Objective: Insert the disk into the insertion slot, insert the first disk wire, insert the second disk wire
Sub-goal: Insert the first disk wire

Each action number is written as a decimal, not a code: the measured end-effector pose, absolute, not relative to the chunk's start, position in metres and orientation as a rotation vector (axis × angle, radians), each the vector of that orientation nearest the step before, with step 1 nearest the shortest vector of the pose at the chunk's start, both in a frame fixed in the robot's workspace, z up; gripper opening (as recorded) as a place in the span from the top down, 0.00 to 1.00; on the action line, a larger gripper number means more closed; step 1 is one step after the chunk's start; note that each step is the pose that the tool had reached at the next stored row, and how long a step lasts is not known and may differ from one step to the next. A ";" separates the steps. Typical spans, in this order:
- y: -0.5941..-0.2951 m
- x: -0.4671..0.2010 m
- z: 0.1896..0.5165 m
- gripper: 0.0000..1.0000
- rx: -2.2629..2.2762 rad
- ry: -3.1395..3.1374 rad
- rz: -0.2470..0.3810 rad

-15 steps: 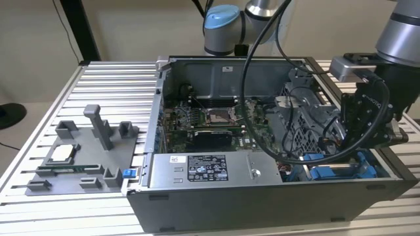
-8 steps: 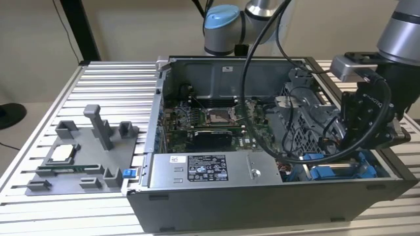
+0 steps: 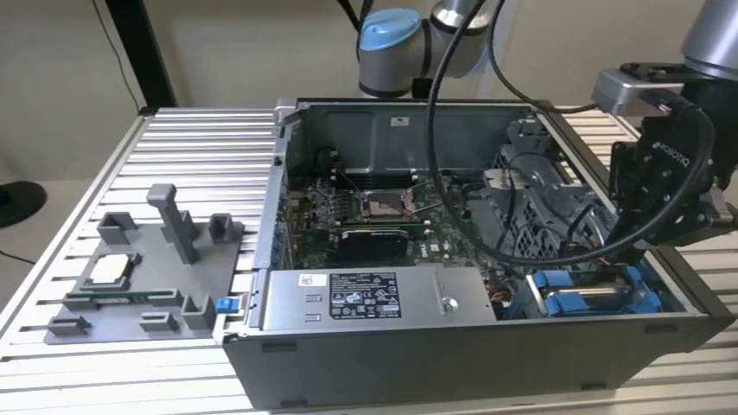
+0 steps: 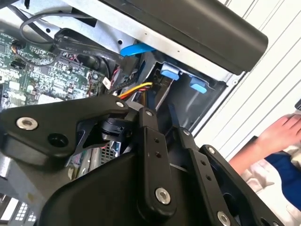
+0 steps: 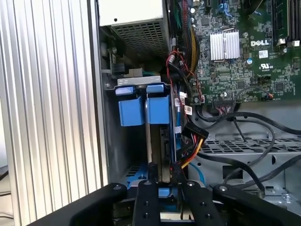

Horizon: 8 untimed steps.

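Gripper (image 5: 164,168) hangs right over the corner of the case (image 3: 461,359) next to the power supply (image 3: 369,298), and honestly I can't tell if the closed fingers are clamped on anything. Disk (image 5: 141,110) looks seated in the insertion slot (image 5: 112,141), blue carrier and all, so I'd say we're on the first wire. Black plug (image 5: 194,133) with yellow/red leads sits just beside the gripper. Mating it calls for squaring it to the drive's port in a tight gap.
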<state>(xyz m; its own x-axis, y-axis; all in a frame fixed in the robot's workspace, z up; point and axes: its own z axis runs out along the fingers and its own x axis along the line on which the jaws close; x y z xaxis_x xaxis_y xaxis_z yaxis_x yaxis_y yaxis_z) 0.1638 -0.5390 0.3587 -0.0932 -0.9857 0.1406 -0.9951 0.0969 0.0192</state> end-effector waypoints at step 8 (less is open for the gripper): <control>-0.538 0.167 0.363 1.00 2.033 -2.237 0.120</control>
